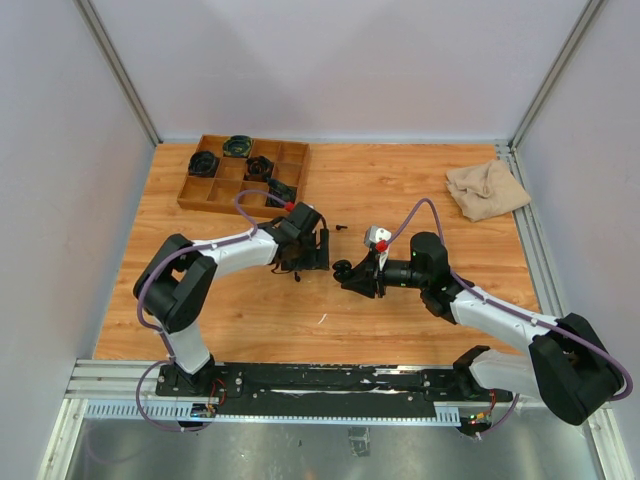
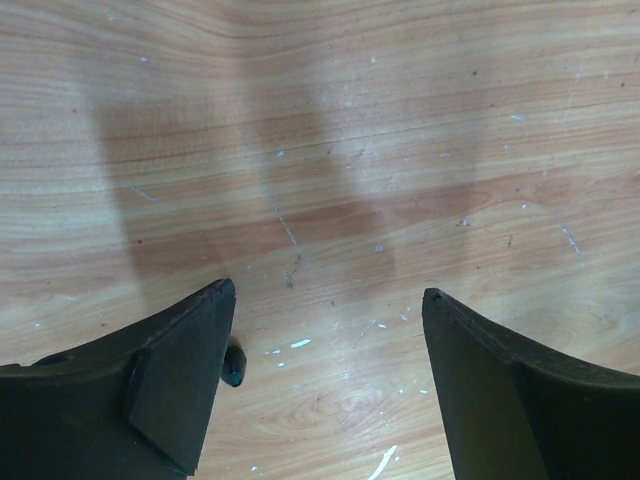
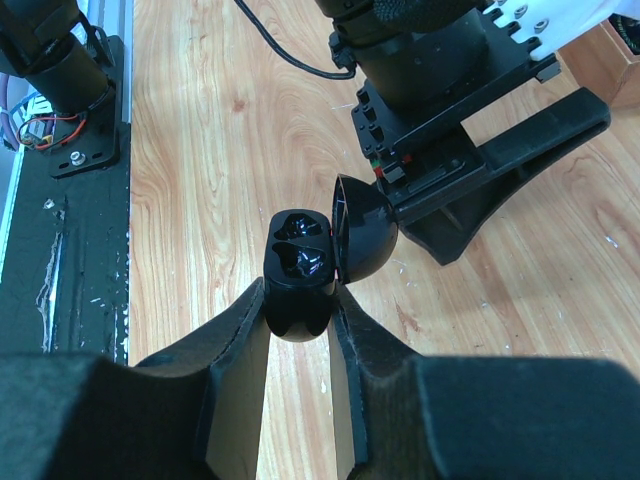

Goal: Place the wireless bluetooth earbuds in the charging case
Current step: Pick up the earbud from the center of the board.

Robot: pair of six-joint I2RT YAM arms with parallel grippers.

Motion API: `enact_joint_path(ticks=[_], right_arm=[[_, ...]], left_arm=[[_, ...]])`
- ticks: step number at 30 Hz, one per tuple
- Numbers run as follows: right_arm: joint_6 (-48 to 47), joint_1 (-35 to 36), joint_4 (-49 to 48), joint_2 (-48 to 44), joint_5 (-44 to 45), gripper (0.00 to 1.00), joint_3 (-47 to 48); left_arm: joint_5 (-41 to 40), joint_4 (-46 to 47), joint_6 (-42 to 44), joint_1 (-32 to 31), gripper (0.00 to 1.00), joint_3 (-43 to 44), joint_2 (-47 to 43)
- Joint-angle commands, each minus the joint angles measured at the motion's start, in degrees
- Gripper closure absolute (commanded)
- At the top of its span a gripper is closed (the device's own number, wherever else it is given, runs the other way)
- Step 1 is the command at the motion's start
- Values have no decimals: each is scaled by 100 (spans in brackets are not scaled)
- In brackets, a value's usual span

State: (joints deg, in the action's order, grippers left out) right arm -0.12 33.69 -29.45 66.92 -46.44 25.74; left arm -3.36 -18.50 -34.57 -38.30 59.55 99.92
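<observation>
My right gripper [image 3: 300, 300] is shut on a glossy black charging case [image 3: 298, 262]. The case's round lid [image 3: 362, 228] is hinged open to the right. Its two wells face up; I cannot tell what lies in them. In the top view the case [image 1: 343, 269] hangs just above mid-table in the right gripper [image 1: 353, 276]. A tiny black earbud [image 2: 233, 363] lies on the wood, touching the inner edge of the left finger of my left gripper [image 2: 328, 292]. That gripper is open, pointing down, with nothing between its fingers. The left gripper [image 1: 305, 262] sits just left of the case.
A wooden compartment tray [image 1: 190, 195] at the back left holds four dark round cases [image 1: 204, 162]. A beige cloth [image 1: 487, 188] lies at the back right. Tiny dark bits [image 1: 340, 228] lie on the wood behind the grippers. White walls close in the table.
</observation>
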Motion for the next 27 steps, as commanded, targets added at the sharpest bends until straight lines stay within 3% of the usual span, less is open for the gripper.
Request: enact_joint_path(ticks=[1, 9, 21, 27], right_arm=[[-93, -40, -36, -20, -5, 94, 78], [-89, -38, -25, -29, 3, 94, 81], [-85, -38, -16, 14, -15, 94, 89], [-93, -41, -6, -3, 1, 94, 89]], left_arm=[[-284, -373, -81, 42, 18, -240, -188], [-361, -575, -171, 38, 18, -523, -635], [738, -47, -377, 12, 24, -942, -1111], [400, -329, -392, -58, 24, -888, -1274]])
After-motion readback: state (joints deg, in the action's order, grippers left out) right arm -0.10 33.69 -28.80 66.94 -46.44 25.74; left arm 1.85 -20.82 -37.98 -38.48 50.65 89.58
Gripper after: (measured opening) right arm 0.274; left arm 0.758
